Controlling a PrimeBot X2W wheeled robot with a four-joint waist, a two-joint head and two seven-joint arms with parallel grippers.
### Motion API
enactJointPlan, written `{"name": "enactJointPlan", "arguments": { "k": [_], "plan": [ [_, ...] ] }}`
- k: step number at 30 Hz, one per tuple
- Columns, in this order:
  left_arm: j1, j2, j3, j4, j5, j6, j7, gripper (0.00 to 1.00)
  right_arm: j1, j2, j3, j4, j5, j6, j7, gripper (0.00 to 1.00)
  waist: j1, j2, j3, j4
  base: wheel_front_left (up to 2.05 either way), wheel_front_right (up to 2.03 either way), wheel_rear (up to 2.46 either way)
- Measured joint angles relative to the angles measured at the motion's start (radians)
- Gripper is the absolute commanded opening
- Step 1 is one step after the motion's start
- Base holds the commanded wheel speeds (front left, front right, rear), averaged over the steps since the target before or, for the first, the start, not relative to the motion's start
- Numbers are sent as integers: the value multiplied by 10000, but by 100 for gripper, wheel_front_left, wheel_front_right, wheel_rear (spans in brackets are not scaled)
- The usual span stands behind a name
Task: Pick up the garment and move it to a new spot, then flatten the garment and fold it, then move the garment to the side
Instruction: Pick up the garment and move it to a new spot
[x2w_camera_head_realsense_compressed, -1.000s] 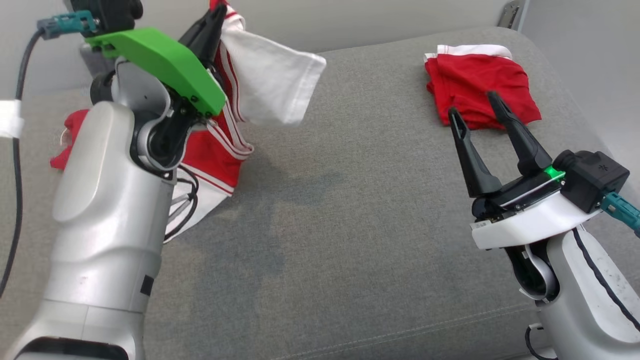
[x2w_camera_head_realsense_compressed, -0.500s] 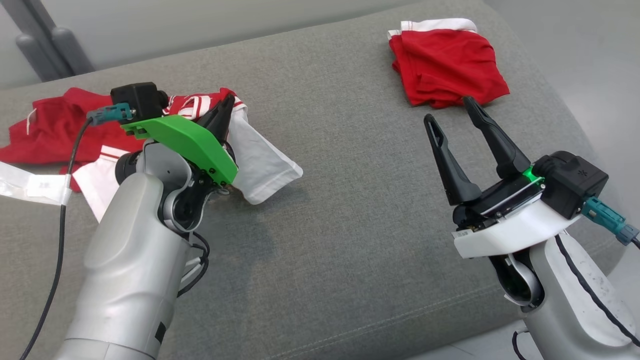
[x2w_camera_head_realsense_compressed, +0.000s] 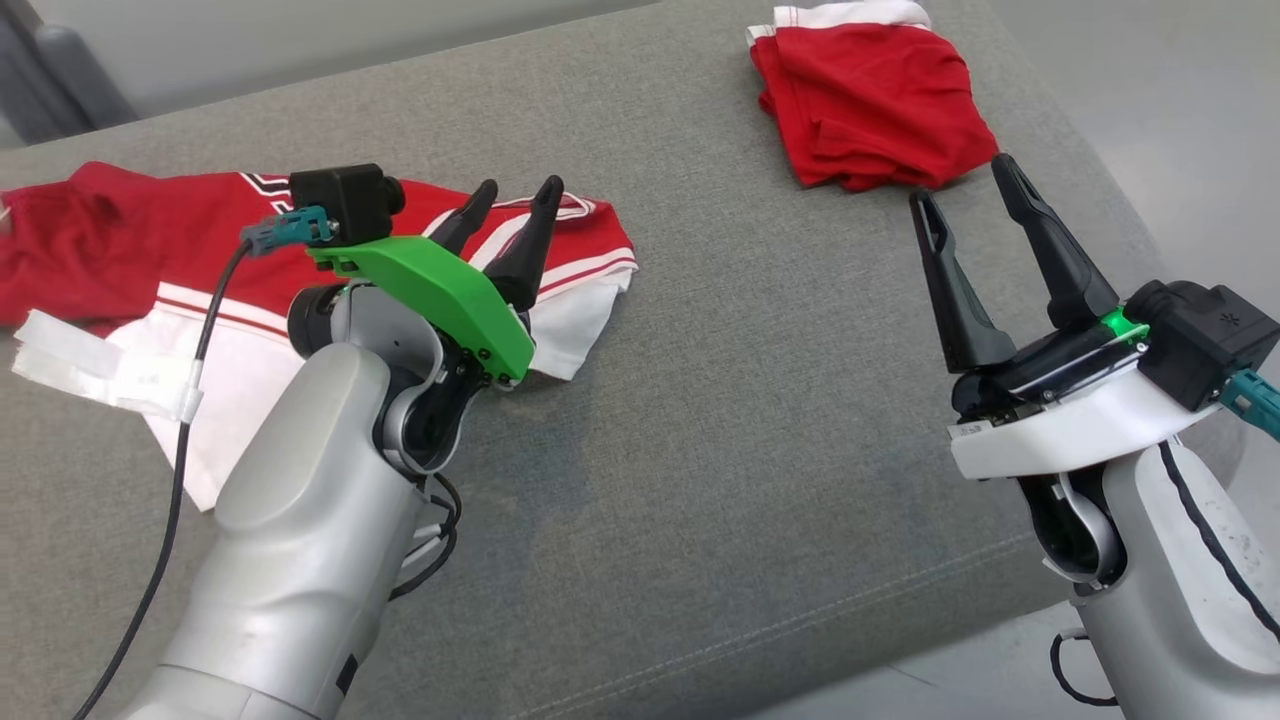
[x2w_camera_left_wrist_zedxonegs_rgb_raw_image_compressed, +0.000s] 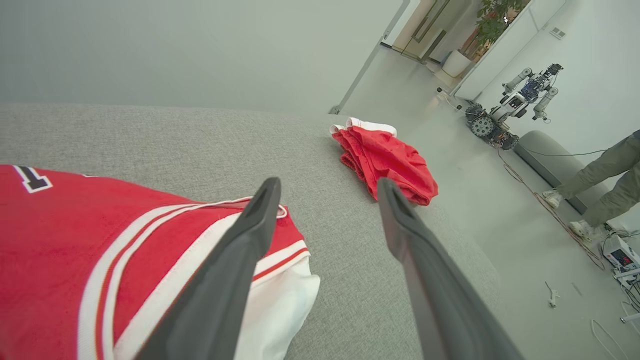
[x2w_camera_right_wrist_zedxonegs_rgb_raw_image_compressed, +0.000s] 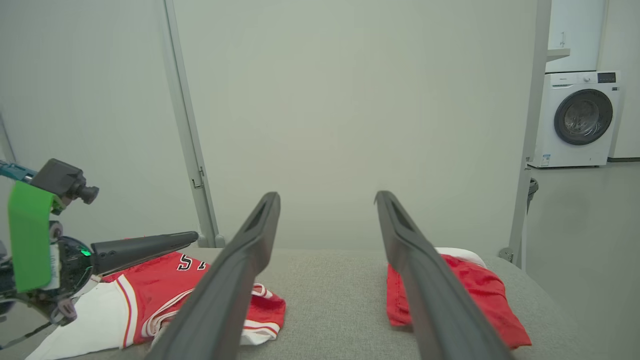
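Note:
The garment (x2w_camera_head_realsense_compressed: 200, 230) is a red jersey with white stripes and white panels, lying spread on the left of the grey cushion (x2w_camera_head_realsense_compressed: 760, 400). My left gripper (x2w_camera_head_realsense_compressed: 518, 185) hovers over its right end, open, with nothing between the fingers. In the left wrist view the garment (x2w_camera_left_wrist_zedxonegs_rgb_raw_image_compressed: 100, 235) lies under and left of the left gripper (x2w_camera_left_wrist_zedxonegs_rgb_raw_image_compressed: 327, 182). My right gripper (x2w_camera_head_realsense_compressed: 962, 180) stands open and empty on the right. The right wrist view looks between the right gripper (x2w_camera_right_wrist_zedxonegs_rgb_raw_image_compressed: 326, 196) at the garment (x2w_camera_right_wrist_zedxonegs_rgb_raw_image_compressed: 165, 280) low on the left.
A folded red cloth (x2w_camera_head_realsense_compressed: 870, 100) lies at the cushion's far right corner, just beyond my right fingertips. Right of it the cushion ends at floor. A person's legs (x2w_camera_left_wrist_zedxonegs_rgb_raw_image_compressed: 600, 175) and another robot (x2w_camera_left_wrist_zedxonegs_rgb_raw_image_compressed: 515, 100) stand across the room. A washing machine (x2w_camera_right_wrist_zedxonegs_rgb_raw_image_compressed: 580, 117) is far right.
The left gripper came down with the hanging garment, opened and let it go; the garment now lies spread on the cushion. The head camera has tilted. The right gripper stays open.

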Motion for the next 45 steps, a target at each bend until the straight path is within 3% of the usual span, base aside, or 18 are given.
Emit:
{"name": "enactJointPlan", "arguments": {
  "k": [8, 23, 38, 45],
  "plan": [
    [38, 86, -313, -311, 460, -2, -1035, 100, 107, -29, -71, 121, -69, 0, 0, 100, 0, 0, -289, 731, 0, 0, 0],
    [1942, 1812, 380, -617, 1338, 148, -2621, 100, 891, 121, -123, 372, -61, 0, 0, 100, 0, 0, -1080, 1834, 0, 0, 0],
    [3929, 2086, 1521, -2144, 2236, 1037, -2775, 100, 1765, 167, -943, 798, -61, -17, 0, 100, 0, 0, -1495, 1907, 0, 0, 0],
    [4628, 1820, 2186, -3281, 2757, 1147, -2775, 100, 1844, 167, -1185, 798, -65, -17, 0, 100, 0, 0, -1556, 1982, 0, 0, 0]
  ]
}}
